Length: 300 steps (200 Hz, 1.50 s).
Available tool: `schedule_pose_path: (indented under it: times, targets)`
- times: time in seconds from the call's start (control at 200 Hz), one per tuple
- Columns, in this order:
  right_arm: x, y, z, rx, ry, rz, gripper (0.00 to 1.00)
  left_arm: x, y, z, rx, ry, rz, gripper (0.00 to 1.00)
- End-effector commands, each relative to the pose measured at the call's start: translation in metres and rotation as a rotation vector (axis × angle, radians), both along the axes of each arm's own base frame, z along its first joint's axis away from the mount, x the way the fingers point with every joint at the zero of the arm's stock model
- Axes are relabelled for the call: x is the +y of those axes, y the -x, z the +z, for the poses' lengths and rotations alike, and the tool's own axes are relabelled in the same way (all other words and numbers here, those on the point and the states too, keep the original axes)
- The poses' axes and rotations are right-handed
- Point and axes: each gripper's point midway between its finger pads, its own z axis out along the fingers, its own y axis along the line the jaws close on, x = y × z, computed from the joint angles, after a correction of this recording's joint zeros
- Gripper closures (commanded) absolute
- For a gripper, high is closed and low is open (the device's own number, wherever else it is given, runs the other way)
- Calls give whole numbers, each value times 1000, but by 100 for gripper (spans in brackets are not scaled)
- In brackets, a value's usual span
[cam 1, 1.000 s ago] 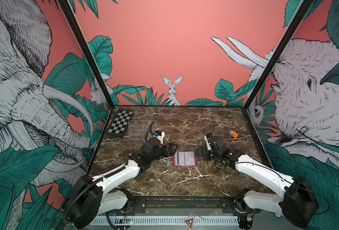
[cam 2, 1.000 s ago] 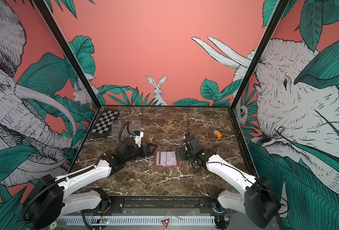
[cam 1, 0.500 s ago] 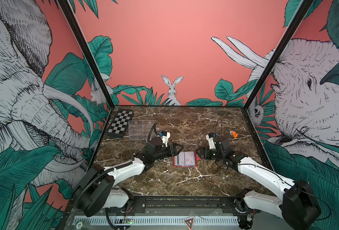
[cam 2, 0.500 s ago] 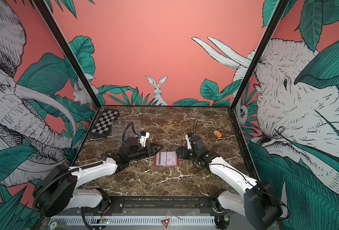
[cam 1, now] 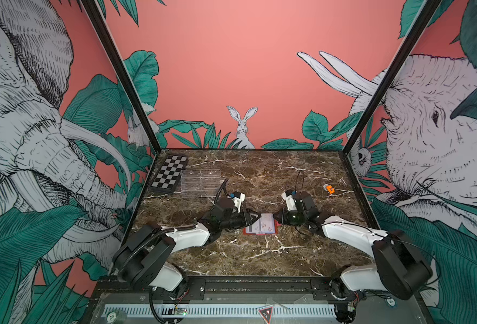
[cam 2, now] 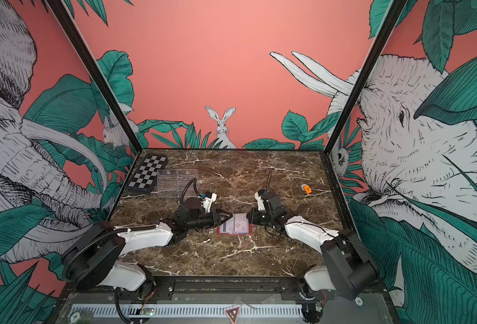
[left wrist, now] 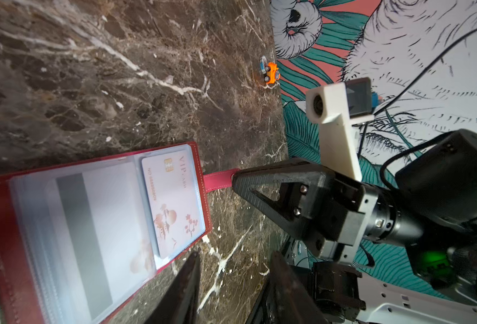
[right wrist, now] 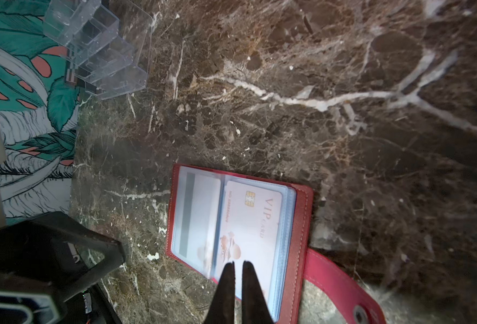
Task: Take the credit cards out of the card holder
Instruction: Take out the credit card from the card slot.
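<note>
- Right gripper (right wrist: 238, 265) is squeezed shut, its two black tips at the right edge of the open card holder (right wrist: 300, 218). I cannot tell if it pinches anything.
- Left gripper (left wrist: 234, 255) has its tips apart, with only table between them. It is by the holder's left side.
- The red holder lies flat on the brown marble table (cam 1: 259, 261), between the two grippers.
- Two credit cards (right wrist: 248, 224) sit in its clear sleeves. One shows a gold chip and "VIP". The other shows a grey stripe.
- A pink snap tab (right wrist: 332, 277) sticks out on the right gripper's side.
- Farther back on the right sits a small orange toy car (cam 1: 329, 189).
- Farther back on the left stands a clear rack (cam 1: 199, 183), just beside a checkered board (cam 1: 170, 174).
</note>
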Motion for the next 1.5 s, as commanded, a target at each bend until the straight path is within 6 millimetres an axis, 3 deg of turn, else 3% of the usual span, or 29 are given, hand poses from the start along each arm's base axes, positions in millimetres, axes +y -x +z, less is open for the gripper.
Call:
schedule_pose_path:
  times: [0.0,0.29,0.725,1.385,1.495]
  targets:
    - [5,-6,0,-19,-24,5,92,-7,3,-1,13,25,-17,57]
    - [1,-5,-25,25,14,-6,94,-15,6,-25,74,23,-22,58]
    - [-1,-3,-45,62,40,-9,95,-8,9,-65,137,-35,11,64]
    - [7,3,-56,84,41,6,97,-7,5,-81,146,-21,43,71]
    - [2,3,-48,62,55,-2,96,-6,5,-83,148,-29,48,71]
